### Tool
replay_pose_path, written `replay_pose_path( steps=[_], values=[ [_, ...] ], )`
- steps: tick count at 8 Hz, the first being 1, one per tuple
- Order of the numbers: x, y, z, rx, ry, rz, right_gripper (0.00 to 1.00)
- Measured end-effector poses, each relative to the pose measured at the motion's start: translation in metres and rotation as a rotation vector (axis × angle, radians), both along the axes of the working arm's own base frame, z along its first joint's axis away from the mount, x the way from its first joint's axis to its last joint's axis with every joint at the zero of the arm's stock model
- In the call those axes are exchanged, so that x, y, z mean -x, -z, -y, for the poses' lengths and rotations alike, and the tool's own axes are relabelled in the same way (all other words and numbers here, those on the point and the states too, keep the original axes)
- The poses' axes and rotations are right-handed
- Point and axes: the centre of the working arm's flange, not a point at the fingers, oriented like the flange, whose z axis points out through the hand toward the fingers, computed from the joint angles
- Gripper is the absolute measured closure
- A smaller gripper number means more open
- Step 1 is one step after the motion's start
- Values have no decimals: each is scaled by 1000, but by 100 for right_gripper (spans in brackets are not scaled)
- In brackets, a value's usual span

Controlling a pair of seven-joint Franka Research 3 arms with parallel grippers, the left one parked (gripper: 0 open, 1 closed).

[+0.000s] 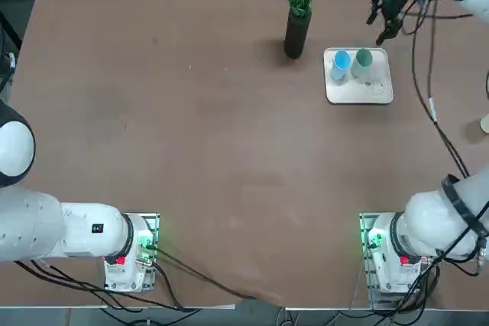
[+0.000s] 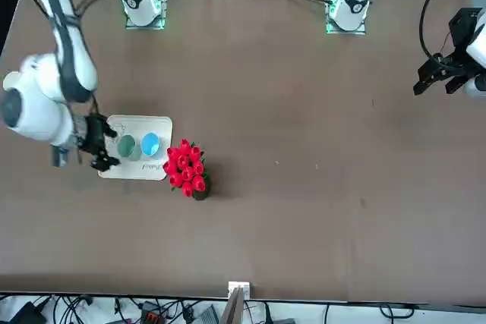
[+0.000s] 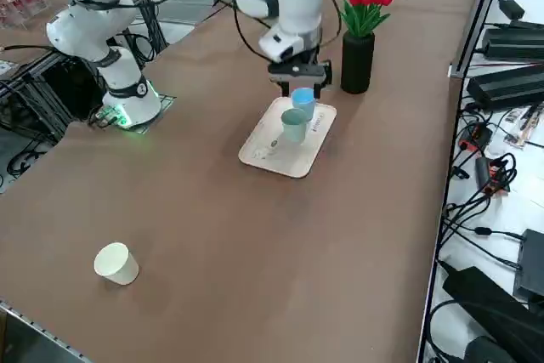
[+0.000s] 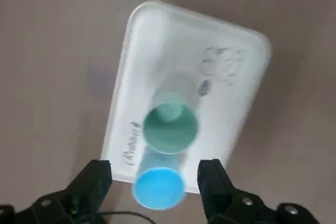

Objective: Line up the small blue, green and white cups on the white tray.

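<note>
Two cups, blue [image 4: 158, 187] and green [image 4: 170, 128], stand on the white tray [image 4: 231, 114]; right gripper [image 4: 156, 178], fingers apart, should lift clear, then fetch the white cup [image 3: 116, 263].

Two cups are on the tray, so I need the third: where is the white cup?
In the right side view the white cup lies on the table near the front edge, far from the white tray.
</note>
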Motion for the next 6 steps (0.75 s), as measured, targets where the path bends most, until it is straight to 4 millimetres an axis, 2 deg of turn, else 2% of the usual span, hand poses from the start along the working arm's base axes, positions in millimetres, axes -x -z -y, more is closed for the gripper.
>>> replay_pose_path(
  steps=[1,2,4,5,6],
  values=[
    [6,-23,33,3,17,-36,0],
    [14,-33,88,1,59,-52,0],
    [51,-22,227,2,126,-62,0],
    [76,-9,285,25,125,-83,0],
    [99,5,331,56,122,-99,0]
  ],
)
